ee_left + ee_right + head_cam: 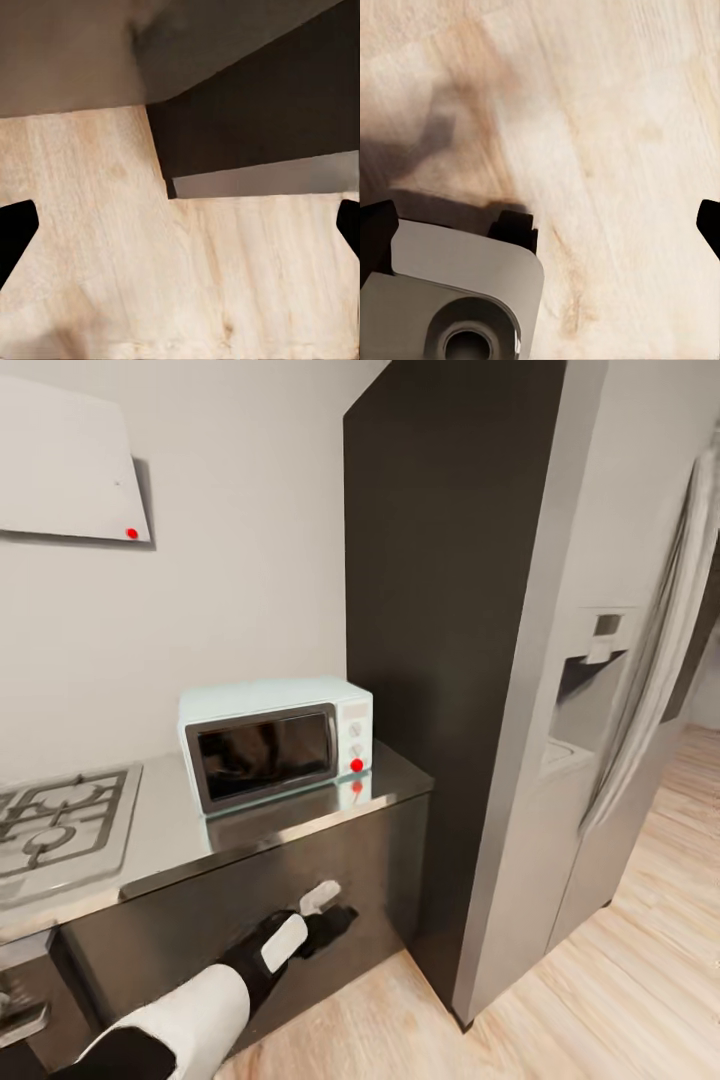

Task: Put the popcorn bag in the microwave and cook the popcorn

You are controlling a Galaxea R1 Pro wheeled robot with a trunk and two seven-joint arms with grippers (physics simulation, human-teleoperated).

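The pale mint-blue microwave (275,740) stands on the grey steel countertop (250,830), close to its right end, with the dark glass door shut and a red dot on its white panel. The popcorn bag is out of view. My left gripper (322,913) hangs below the counter edge in front of the dark cabinet, open and empty. In the left wrist view the left gripper (180,225) has its fingertips wide apart over wood floor. Over bare floor, the right gripper (544,229) is open as well, nothing between its fingers.
A gas hob (60,825) is set into the counter at the left. A tall dark panel (440,610) and a grey fridge (600,710) rise right of the counter. Light wood floor (620,980) lies open at the lower right. Part of my base (450,300) sits under the right gripper.
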